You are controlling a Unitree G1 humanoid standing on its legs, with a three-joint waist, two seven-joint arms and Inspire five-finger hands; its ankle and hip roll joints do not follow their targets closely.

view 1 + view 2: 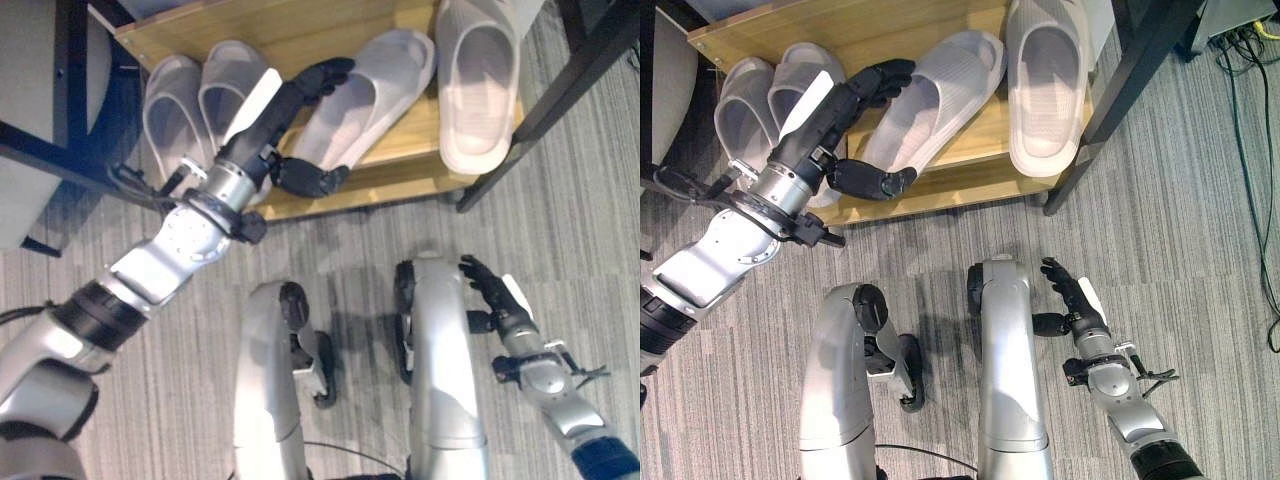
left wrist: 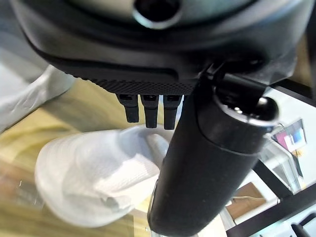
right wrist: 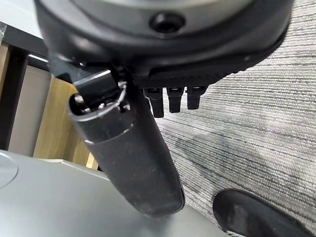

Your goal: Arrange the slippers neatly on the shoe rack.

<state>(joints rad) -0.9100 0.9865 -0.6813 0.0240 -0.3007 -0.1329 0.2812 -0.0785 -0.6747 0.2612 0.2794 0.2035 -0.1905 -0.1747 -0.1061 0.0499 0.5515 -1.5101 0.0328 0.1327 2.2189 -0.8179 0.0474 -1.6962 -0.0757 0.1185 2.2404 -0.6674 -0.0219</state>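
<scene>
Tilted slipper: lies askew on the shoe rack, long axis diagonal, toe toward the back right, heel toward the front edge.
Why: left hand spans its heel end, fingers straight along one side, thumb at the other, likely to swing it straight.
Neighbours: pair at left, one slipper at right, both lying front to back.
Right hand: idle over the carpet, fingers relaxed, holding nothing.

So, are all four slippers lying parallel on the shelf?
No: the tilted slipper under the left hand lies at a slant, while the pair of slippers and the right slipper lie straight.
</scene>
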